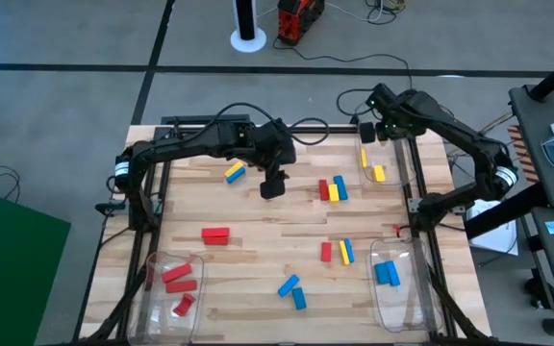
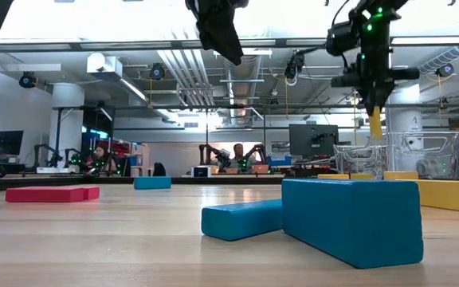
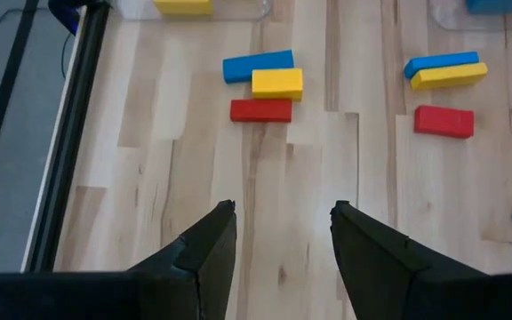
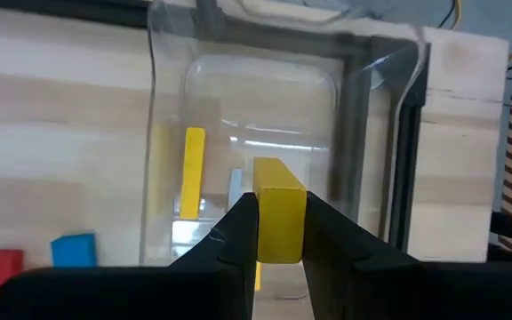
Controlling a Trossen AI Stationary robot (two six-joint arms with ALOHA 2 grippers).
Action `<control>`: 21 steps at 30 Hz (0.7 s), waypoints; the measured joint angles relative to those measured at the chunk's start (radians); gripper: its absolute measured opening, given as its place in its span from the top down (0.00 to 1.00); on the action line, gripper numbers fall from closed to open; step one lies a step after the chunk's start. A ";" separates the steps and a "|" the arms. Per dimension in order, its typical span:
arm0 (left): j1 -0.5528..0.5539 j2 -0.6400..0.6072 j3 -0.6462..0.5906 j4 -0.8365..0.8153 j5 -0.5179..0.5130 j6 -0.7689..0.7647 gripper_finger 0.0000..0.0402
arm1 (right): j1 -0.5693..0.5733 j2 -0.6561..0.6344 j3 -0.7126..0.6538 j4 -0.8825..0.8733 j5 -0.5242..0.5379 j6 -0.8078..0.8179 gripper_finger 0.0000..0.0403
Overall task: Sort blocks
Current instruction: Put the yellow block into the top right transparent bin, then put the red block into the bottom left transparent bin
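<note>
We are partway through. Our right claw (image 4: pixel 280 233) grasps a yellow block (image 4: pixel 279 209) above the clear bin (image 1: pixel 404 159) at the table's (image 1: pixel 258 255) far right, where two yellow blocks (image 1: pixel 379 173) already lie. Red blocks (image 1: pixel 177 277) sit in the near-left bin (image 1: pixel 156 306), blue ones (image 1: pixel 387 273) in the near-right bin (image 1: pixel 421 298). Our left claw (image 3: pixel 281 233) hangs released over the middle. About a dozen blocks remain loose, by our judgement.

Red, yellow, blue blocks (image 1: pixel 333 189) scattered on wood — one yellow block (image 4: pixel 279 209) held upright.
</note>
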 joint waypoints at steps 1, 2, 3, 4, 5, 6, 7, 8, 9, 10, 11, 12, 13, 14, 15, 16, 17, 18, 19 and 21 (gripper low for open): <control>0.000 0.000 0.000 -0.004 0.000 -0.005 0.60 | 0.000 0.000 -0.019 0.012 0.000 0.000 0.85; 0.000 0.000 0.000 -0.009 0.000 -0.008 0.60 | 0.000 0.000 -0.034 0.023 0.000 0.000 0.85; 0.000 0.000 -0.001 -0.018 0.000 -0.011 0.60 | 0.000 0.000 -0.049 0.033 -0.001 0.001 0.84; 0.000 0.000 -0.001 -0.026 0.000 -0.012 0.60 | 0.000 0.000 -0.064 0.039 -0.001 0.002 0.83; 0.000 0.000 -0.002 -0.029 0.000 -0.015 0.60 | 0.000 0.000 -0.077 0.046 -0.001 0.002 0.82; 0.000 0.000 -0.002 -0.030 0.000 -0.016 0.60 | 0.000 0.000 -0.088 0.053 -0.001 0.002 0.81; 0.000 0.000 -0.002 -0.033 0.000 -0.018 0.60 | 0.000 0.000 -0.098 0.055 0.000 0.002 0.80; 0.000 0.000 -0.002 -0.036 0.000 -0.021 0.60 | 0.000 0.000 -0.108 0.056 0.000 0.003 0.80; 0.000 0.000 -0.002 -0.034 0.000 -0.024 0.60 | 0.000 0.000 -0.116 0.057 -0.001 0.003 0.79; 0.000 0.000 -0.002 -0.034 0.000 -0.027 0.60 | 0.000 0.000 -0.122 0.060 -0.001 0.004 0.78; 0.000 0.000 -0.002 -0.035 0.000 -0.027 0.60 | 0.000 0.000 -0.126 0.062 -0.001 0.004 0.77; 0.000 0.000 -0.002 -0.034 0.000 -0.027 0.60 | 0.000 0.000 -0.129 0.064 -0.001 0.004 0.77; 0.000 0.000 -0.002 -0.034 0.000 -0.027 0.60 | 0.000 0.000 -0.131 0.066 -0.001 0.004 0.76; 0.000 0.000 -0.002 -0.034 0.000 -0.027 0.60 | 0.000 0.000 -0.133 0.067 -0.001 0.005 0.76; 0.000 0.000 -0.002 -0.034 0.000 -0.027 0.60 | 0.000 0.000 -0.133 0.067 -0.002 0.005 0.75; 0.000 0.000 -0.002 -0.034 0.000 -0.027 0.60 | 0.000 -0.001 -0.132 0.068 -0.002 0.005 0.75; 0.000 0.000 -0.002 -0.033 0.000 -0.027 0.60 | 0.000 -0.002 -0.129 0.065 -0.004 0.005 0.75; 0.000 0.000 -0.003 -0.030 0.000 -0.027 0.60 | 0.000 -0.003 -0.125 0.065 -0.009 0.005 0.75; 0.000 0.000 -0.003 -0.024 0.000 -0.027 0.60 | 0.000 -0.006 -0.119 0.066 -0.012 0.004 0.75; 0.000 0.000 -0.003 -0.003 0.000 -0.027 0.60 | 0.005 -0.017 -0.106 0.067 -0.018 0.004 0.75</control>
